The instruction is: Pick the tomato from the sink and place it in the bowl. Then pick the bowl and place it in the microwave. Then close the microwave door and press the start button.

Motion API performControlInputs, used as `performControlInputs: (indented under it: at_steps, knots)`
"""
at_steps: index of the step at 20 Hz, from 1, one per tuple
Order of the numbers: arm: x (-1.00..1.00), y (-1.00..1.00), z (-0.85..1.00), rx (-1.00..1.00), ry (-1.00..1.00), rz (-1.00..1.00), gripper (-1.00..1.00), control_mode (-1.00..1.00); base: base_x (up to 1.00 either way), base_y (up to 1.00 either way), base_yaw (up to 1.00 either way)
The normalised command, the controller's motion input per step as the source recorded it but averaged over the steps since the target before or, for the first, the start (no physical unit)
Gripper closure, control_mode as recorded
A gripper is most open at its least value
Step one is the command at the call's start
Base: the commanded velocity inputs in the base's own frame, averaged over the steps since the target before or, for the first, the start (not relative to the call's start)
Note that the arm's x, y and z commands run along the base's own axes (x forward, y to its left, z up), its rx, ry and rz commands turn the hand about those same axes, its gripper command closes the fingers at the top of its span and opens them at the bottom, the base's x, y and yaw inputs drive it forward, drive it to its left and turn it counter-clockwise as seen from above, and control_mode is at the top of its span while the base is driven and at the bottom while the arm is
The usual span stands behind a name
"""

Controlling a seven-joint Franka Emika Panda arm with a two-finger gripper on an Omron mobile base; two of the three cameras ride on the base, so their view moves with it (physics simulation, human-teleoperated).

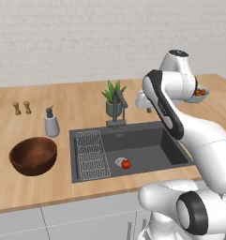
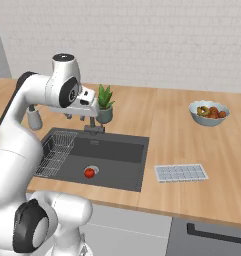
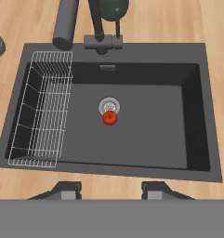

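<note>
The tomato [image 3: 109, 118] lies on the floor of the sink [image 3: 146, 139], touching the near edge of the round silver drain [image 3: 109, 106], roughly central in the basin and well apart from its walls. The fingers [image 3: 67, 190] stand apart and empty, high above the basin, looking almost straight down on the fruit; the gripper [image 3: 111, 191] sits somewhat toward the near rim rather than directly over the tomato.

Step in hand, as judged: the approach for the first pick. A good grasp calls for centring the open fingers over the tomato, descending vertically until the tips straddle its widest part, and closing gently, since a smooth round ball is likely to roll on the flat floor if touched on one side only.

Surroundings: the wire rack [image 3: 41, 114] occupies the left part of the basin, well apart from the tomato. The faucet [image 1: 118, 105] rises at the far rim beside a potted plant [image 1: 112, 97]; its spout could obstruct a descent made too far back. The bowl [image 1: 33, 155] waits on the table [image 1: 77, 101] left of the sink, beyond the rack. A soap dispenser [image 1: 51, 123], two small shakers [image 1: 21, 108], a fruit bowl [image 2: 208, 112] and a grey tray [image 2: 181, 173] stand clear of the path.
</note>
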Motion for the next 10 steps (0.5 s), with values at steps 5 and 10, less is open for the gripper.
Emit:
performControlInputs:
  at_steps: [5, 10]
  knots:
    - [-0.12, 0.00, -0.27, 0.00, 0.10, -0.02, -1.00, -1.00, 0.00, 0.00, 0.00]
    - [-0.46, -0.06, -0.91, 0.03, 0.00, 0.01, -1.00, -1.00, 0.00, 0.00, 0.00]
